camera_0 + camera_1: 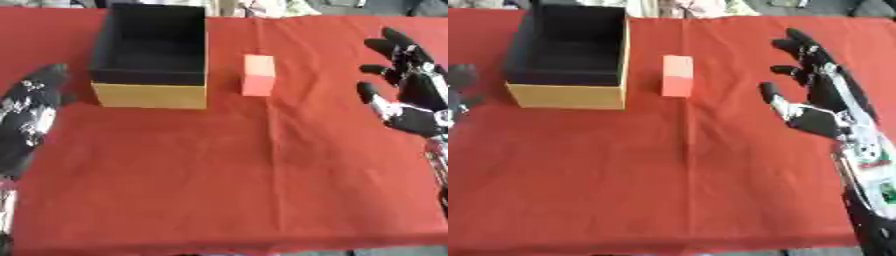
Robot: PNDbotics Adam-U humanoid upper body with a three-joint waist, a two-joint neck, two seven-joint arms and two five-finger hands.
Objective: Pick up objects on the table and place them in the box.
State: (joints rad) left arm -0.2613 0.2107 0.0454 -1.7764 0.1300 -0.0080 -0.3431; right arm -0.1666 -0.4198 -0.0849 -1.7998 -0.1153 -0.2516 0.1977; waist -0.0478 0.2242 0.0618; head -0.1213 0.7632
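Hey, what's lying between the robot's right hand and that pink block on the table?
Nothing but bare red tablecloth between the open right hand and the pink block, clearest in the right eye view.

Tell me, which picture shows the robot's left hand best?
The left eye view: the left hand shows whole there, fingers straight, at the table's left side. The right eye view catches only a sliver of it at the left edge.

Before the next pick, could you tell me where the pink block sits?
The pink block stands on the red cloth, just right of the box, untouched, with the right hand open further right.
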